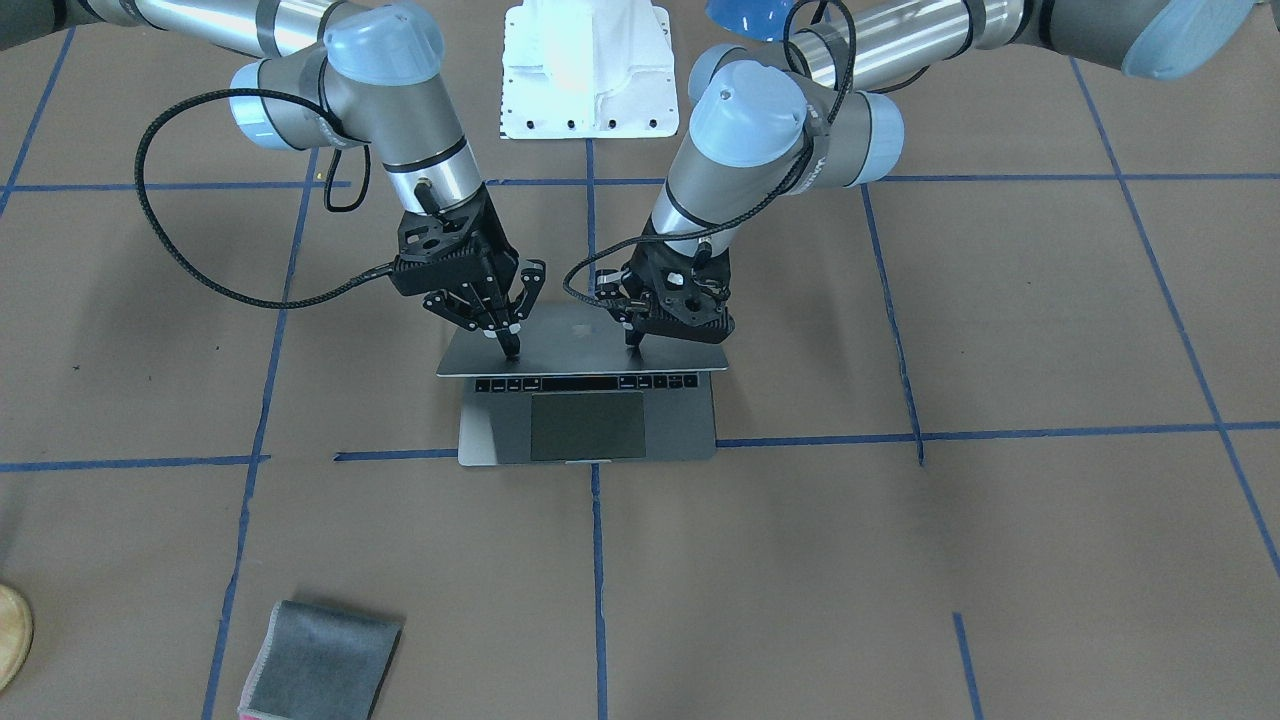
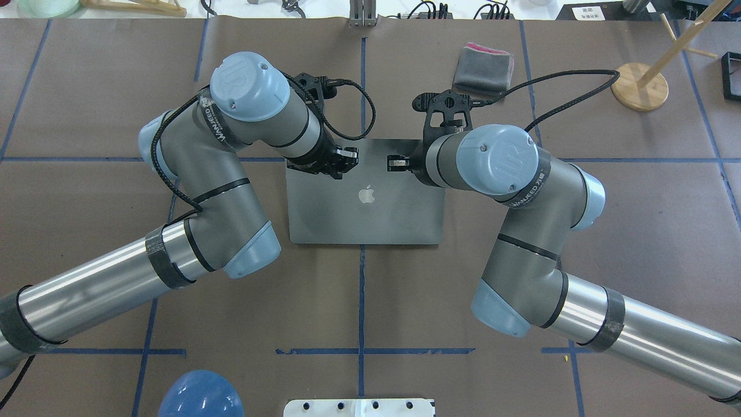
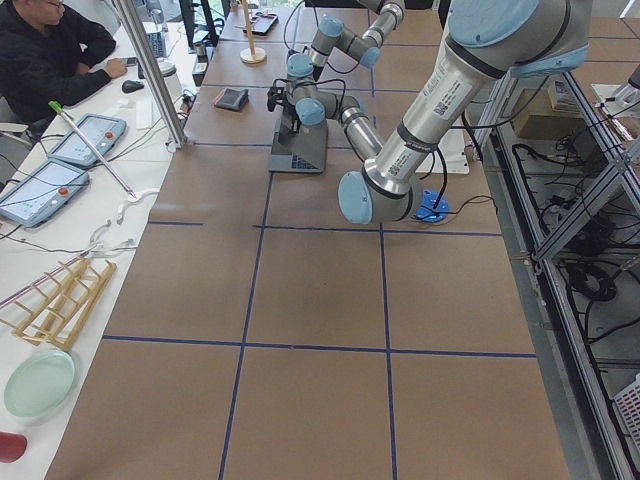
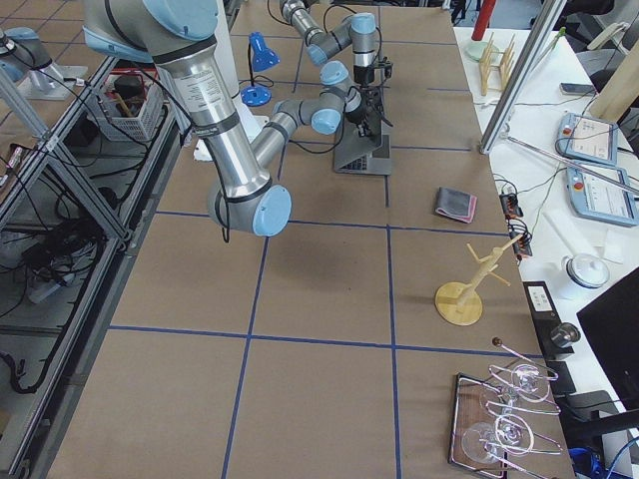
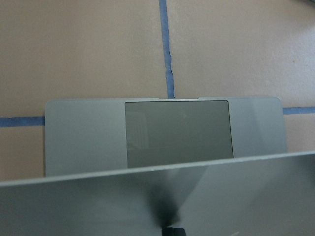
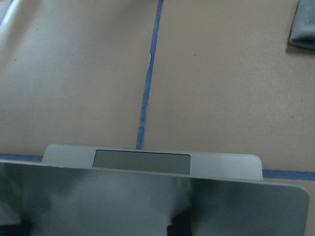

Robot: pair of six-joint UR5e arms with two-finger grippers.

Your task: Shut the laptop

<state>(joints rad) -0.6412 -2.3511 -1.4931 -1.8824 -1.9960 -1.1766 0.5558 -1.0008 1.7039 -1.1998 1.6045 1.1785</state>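
Note:
The laptop (image 1: 585,350) is half shut in the middle of the table, its grey lid tilted low over the keys, with the trackpad (image 1: 587,426) still showing. The overhead view shows the lid's back with the apple logo (image 2: 366,194). My left gripper (image 1: 634,341) is shut, with its tip pressed on the lid's back near the top edge. My right gripper (image 1: 511,346) is shut and presses the lid in the same way. They show in the overhead view, left gripper (image 2: 343,163) and right gripper (image 2: 398,164). The wrist views look over the lid (image 5: 147,206) (image 6: 147,201) at the base.
A folded grey cloth (image 1: 322,660) (image 2: 483,69) lies on the operators' side, apart from the laptop. A wooden stand (image 2: 639,87) is beyond it. The robot's white base (image 1: 588,70) and a blue object (image 2: 201,397) are on the robot's side. Blue tape lines cross the brown table.

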